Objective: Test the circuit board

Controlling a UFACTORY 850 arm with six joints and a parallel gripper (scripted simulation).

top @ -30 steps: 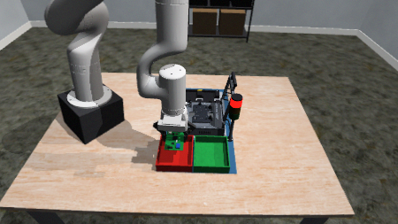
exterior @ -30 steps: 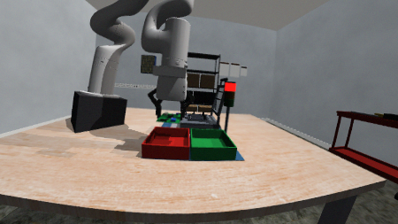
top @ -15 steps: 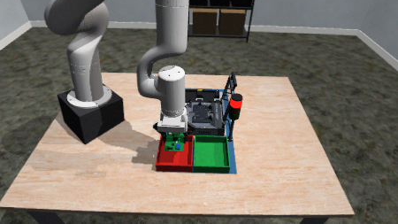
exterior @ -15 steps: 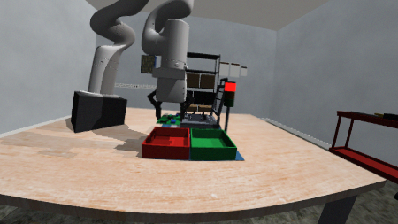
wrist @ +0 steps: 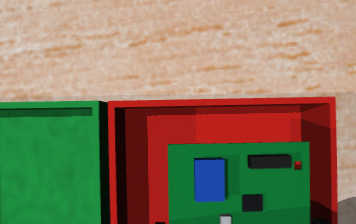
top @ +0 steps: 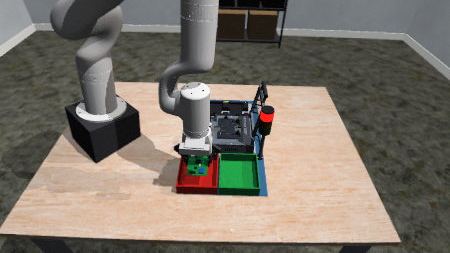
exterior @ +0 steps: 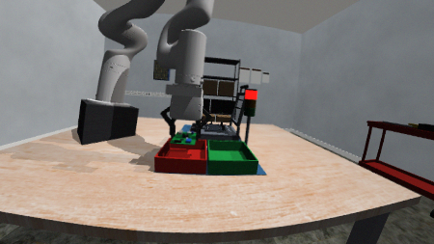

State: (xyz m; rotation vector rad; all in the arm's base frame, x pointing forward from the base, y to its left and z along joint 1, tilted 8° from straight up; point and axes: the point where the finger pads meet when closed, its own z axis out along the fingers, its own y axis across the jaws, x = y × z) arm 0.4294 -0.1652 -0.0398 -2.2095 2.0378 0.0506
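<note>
The gripper (top: 197,159) (exterior: 185,133) points down over the red bin (top: 197,190) (exterior: 180,166) (wrist: 220,103) and is shut on the green circuit board (top: 192,172) (exterior: 177,142) (wrist: 235,187). The board is held about level, component side up, over the back part of the bin, and looks to be at or just above rim height. Its blue part and black parts face up in the wrist view. The fingertips are mostly hidden. The signal light (top: 267,115) (exterior: 251,94) shows red. The tester (top: 229,127) (exterior: 219,133) stands behind the bins without a board; its lid stands open.
The green bin (top: 239,191) (exterior: 233,168) (wrist: 50,105) is right beside the red bin, on its right in the top and exterior views. The signal light's post (top: 261,146) (exterior: 247,128) rises behind the green bin's right corner. A blue base (top: 263,190) (exterior: 261,170) shows beside the green bin.
</note>
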